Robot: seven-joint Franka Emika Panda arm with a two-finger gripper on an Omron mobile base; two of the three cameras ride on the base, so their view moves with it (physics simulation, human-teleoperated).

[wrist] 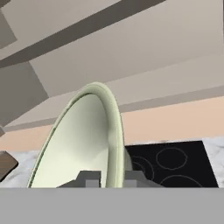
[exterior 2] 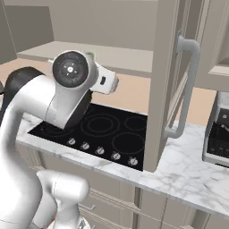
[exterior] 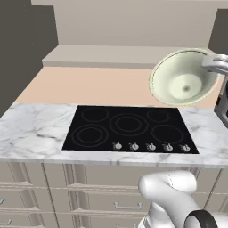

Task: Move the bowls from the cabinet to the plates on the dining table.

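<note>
Black cooktop (exterior: 129, 129) on marble desk (exterior: 31, 129) below; open cabinet door (exterior 2: 163, 80) stands to the right. Tool (wrist: 107, 178) closed on rim of pale cream-green bowl (exterior: 182, 78), held tilted on edge above the desk.

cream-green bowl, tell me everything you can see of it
The cream-green bowl is round and fairly deep, glossy pale cream-green inside with a thin darker edge at the rim, looking like glazed ceramic. It is empty and tipped on its side, its opening facing the left base camera, held in the air above the marble counter beyond the black cooktop. The claw is shut on its rim.
</note>
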